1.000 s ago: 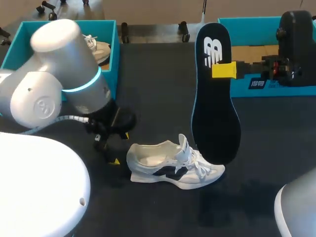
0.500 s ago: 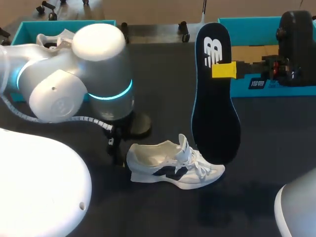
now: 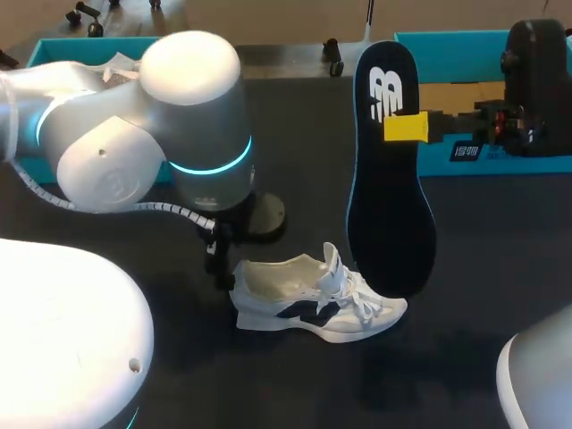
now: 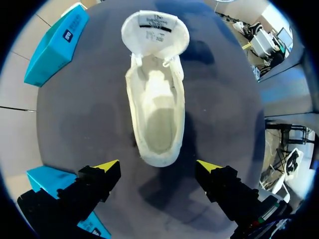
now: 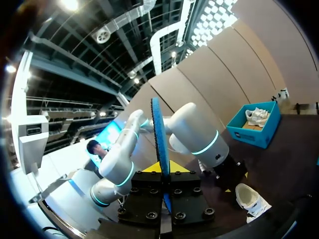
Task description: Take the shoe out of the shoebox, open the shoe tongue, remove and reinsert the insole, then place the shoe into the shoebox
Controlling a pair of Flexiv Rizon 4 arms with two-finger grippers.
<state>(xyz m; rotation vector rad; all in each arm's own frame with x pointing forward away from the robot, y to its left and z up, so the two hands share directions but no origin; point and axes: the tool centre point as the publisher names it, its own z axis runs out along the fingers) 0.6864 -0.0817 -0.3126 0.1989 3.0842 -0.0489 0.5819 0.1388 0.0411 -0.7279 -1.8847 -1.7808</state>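
head: white shoe [image 3: 313, 299] lies on its sole on the black table [image 3: 500, 268], left arm just by its heel, right gripper [image 3: 405, 127] holds the dark insole [image 3: 389, 206] up on end | left wrist: left gripper [image 4: 158, 165] wide open, shoe heel just ahead of its tips | right wrist: fingers pinch the thin insole

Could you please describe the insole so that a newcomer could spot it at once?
On the black table, look right of the middle, where the right hand reaches in past a teal shoebox. Its yellow tips are shut on the insole, a long flat piece held on end. Unlike the white shoe lying by its lower end, it is dark, blue-edged, with a white logo.
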